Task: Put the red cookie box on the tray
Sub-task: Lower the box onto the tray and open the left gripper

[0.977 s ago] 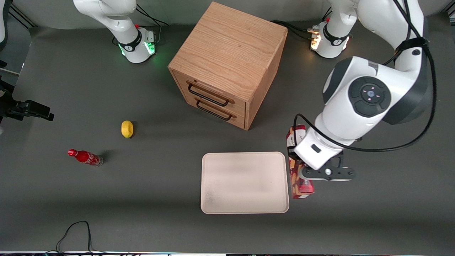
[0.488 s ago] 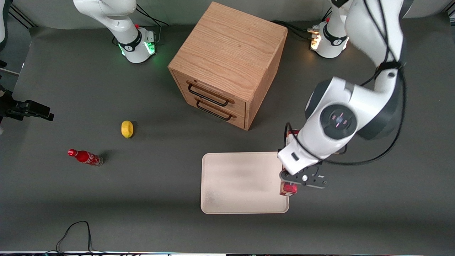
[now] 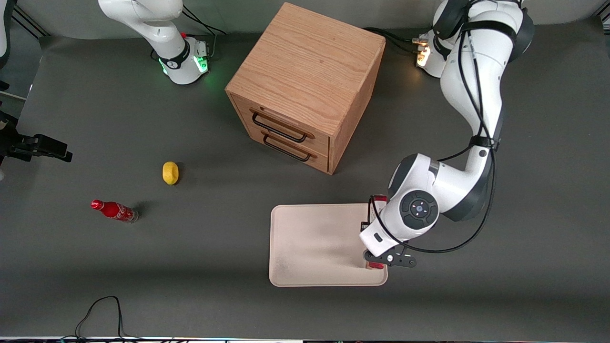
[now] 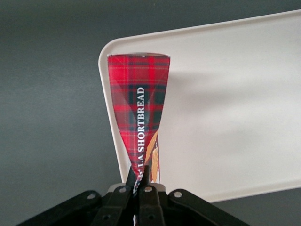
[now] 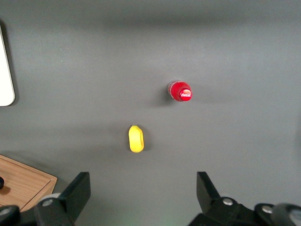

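Observation:
My left gripper (image 3: 377, 245) is over the tray's edge at the working arm's end, shut on the red cookie box. The arm's wrist hides most of the box in the front view; only red bits (image 3: 380, 198) show beside the wrist. In the left wrist view the fingertips (image 4: 159, 175) pinch the red tartan carton (image 4: 140, 103), which reaches out along the edge of the cream-white tray (image 4: 225, 94) to its rounded corner. I cannot tell whether the box touches the tray (image 3: 319, 243).
A wooden two-drawer cabinet (image 3: 305, 85) stands farther from the front camera than the tray. A yellow lemon (image 3: 170, 172) and a small red cola bottle (image 3: 114, 210) lie toward the parked arm's end of the table.
My left gripper has brought the box lower over the tray's edge. The arm has folded down over it.

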`<state>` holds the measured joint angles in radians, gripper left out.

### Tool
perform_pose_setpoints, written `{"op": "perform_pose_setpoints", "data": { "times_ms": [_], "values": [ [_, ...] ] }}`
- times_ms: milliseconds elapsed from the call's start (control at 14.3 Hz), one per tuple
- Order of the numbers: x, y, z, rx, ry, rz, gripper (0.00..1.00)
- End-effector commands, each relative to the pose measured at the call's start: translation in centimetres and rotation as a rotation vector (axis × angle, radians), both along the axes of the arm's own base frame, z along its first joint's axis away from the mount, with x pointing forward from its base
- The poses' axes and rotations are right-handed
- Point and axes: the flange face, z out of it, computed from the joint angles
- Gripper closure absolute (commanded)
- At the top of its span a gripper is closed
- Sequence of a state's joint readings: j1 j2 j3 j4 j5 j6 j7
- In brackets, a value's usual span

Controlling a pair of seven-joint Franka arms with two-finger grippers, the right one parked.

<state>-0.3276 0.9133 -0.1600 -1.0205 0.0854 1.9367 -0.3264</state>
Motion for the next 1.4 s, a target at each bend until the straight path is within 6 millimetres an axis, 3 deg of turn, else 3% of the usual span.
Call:
{"op": "perform_pose_setpoints", "data": {
  "times_ms": [0,209,488,558,628,837,977,1116,1326],
  "values": [
    [0.1,-0.3,-1.4,0.005,-0.026,0.031,1.0],
    [0.3,-0.3,-3.4,0.0,-0.038,0.066,1.0],
    [0.4,-0.1,-3.9,0.0,-0.039,0.115,1.0],
    [0.4,-0.1,-3.9,0.001,-0.04,0.113,0.19],
    [0.4,-0.2,-3.6,0.002,-0.044,0.114,0.0],
    [0.4,-0.1,-2.6,0.009,-0.054,0.147,0.0],
    [0.3,-0.1,0.7,0.009,-0.069,0.147,0.0],
    [-0.4,0.5,5.3,0.03,-0.055,0.152,0.0],
    [-2.4,1.6,14.4,0.036,-0.049,0.161,0.0]
  ]
}}
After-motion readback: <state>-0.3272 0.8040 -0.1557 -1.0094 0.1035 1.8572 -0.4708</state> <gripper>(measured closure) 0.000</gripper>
